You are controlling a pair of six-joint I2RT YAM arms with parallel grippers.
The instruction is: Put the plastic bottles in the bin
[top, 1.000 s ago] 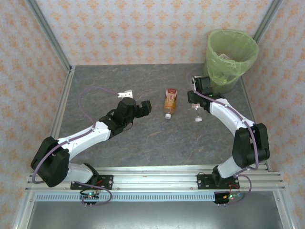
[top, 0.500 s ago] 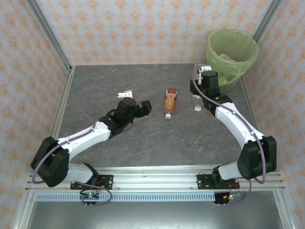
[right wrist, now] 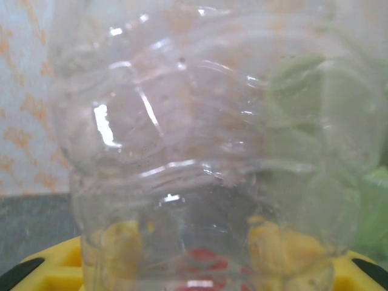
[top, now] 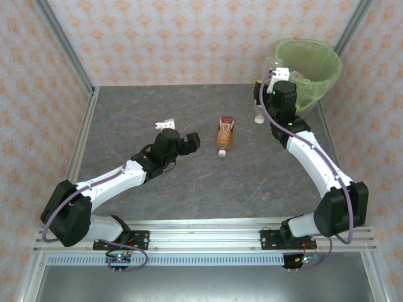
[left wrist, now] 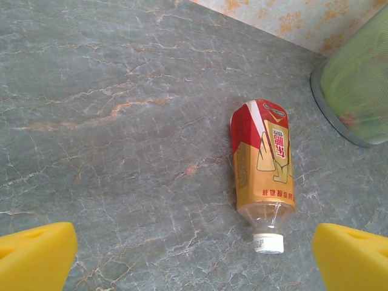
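We find the bin [top: 306,75] standing in the far right corner of the surface [top: 157,189]. Near the middle of the surface, somewhat closer to the far edge, rests the lying bottle [top: 225,133]. Its cap points toward the near edge and its base toward the far edge. To its left, well apart from it, hover the left fingers [left wrist: 33,257], spread wide. From the left wrist we see the lying bottle ahead of them, and the bin beyond it to the right. The gripped bottle [right wrist: 200,151] sits between the right fingers [right wrist: 54,264], off the surface, just left of the bin's rim.
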